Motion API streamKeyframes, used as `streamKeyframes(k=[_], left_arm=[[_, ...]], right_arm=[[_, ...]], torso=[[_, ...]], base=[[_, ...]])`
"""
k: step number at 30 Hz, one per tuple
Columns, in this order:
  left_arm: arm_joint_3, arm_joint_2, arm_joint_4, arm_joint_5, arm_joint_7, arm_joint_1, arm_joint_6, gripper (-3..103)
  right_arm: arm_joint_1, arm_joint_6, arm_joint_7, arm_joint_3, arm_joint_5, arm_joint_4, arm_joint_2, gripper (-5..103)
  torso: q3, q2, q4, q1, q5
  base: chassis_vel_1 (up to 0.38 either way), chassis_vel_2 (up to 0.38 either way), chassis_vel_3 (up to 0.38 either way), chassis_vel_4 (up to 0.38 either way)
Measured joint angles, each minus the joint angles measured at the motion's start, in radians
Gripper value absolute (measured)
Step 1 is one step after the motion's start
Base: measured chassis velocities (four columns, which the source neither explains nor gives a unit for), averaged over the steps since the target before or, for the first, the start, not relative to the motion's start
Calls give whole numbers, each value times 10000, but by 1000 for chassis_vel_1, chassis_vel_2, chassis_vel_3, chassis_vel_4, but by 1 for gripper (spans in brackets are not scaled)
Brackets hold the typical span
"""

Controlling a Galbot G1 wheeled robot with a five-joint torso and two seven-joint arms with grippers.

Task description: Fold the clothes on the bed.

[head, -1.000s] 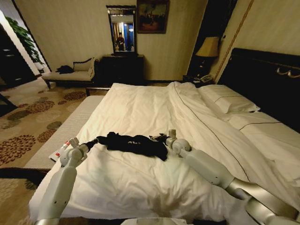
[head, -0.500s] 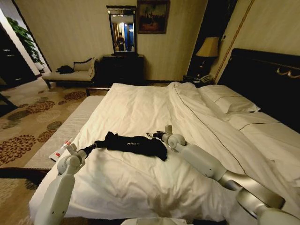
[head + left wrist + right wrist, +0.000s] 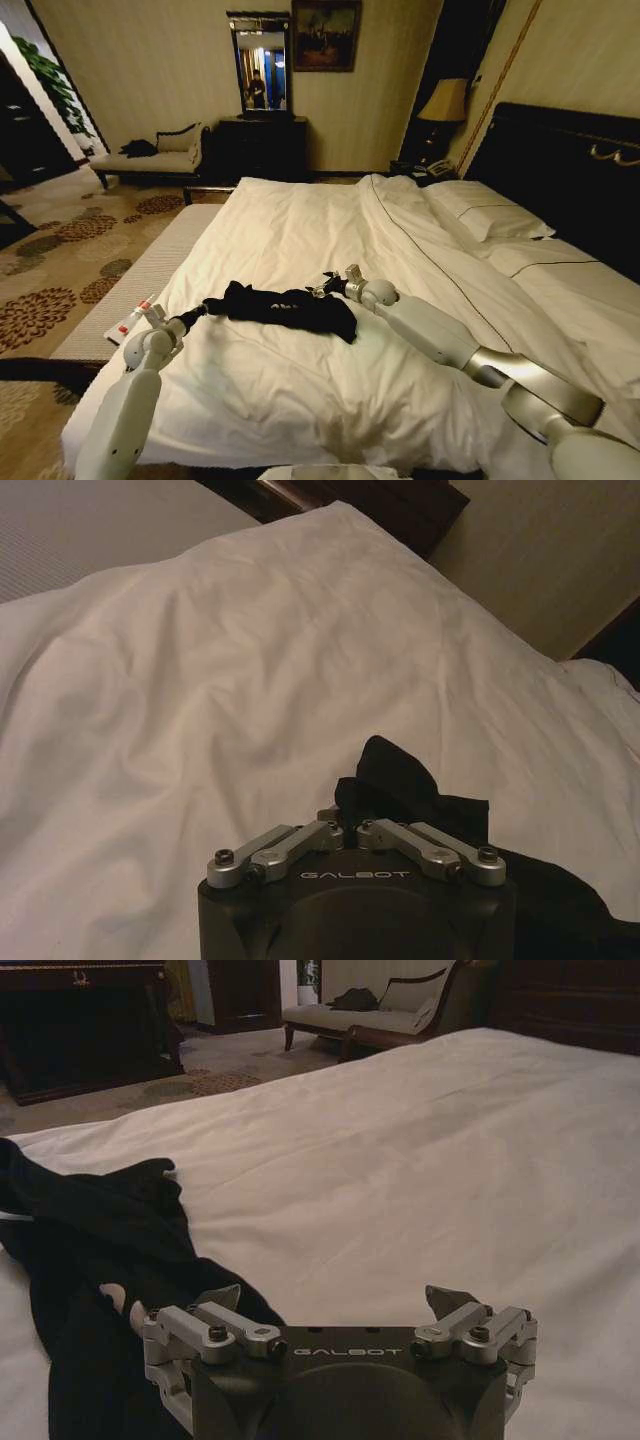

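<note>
While the black T-shirt [image 3: 290, 307] lies bunched on the white bed [image 3: 300, 240], its lettering still visible, the left gripper [image 3: 205, 307] is clenched on its left end. The right gripper [image 3: 322, 289] rests at the shirt's right edge, fingers [image 3: 222, 1298] spread, their tips in plain view.

Chaise [image 3: 150, 158], mirror [image 3: 261, 66], lamp [image 3: 445, 102] — patterned carpet [image 3: 60, 265]
</note>
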Motion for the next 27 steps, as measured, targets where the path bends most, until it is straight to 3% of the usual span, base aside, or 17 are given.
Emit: streamKeyframes(k=[18, 22, 27], left_arm=[[238, -106, -131, 69, -34, -116, 34, 1], [286, -84, -28, 69, -35, -190, 35, 1], [395, -81, 103, 69, -30, -338, 35, 1]], right_arm=[[-118, 103, -155, -231, -617, -1373, 1283, 103], [-16, 149, -131, -260, -357, -1546, 1488, 90], [68, 125, -102, -265, -333, -1709, 1584, 83]], torso=[[0, -1, -1, 0, 1], [1, -1, 1, 1, 0], [1, 0, -2, 0, 0]], base=[[0, 0, 0, 0], [0, 0, 0, 0], [0, 0, 0, 0]])
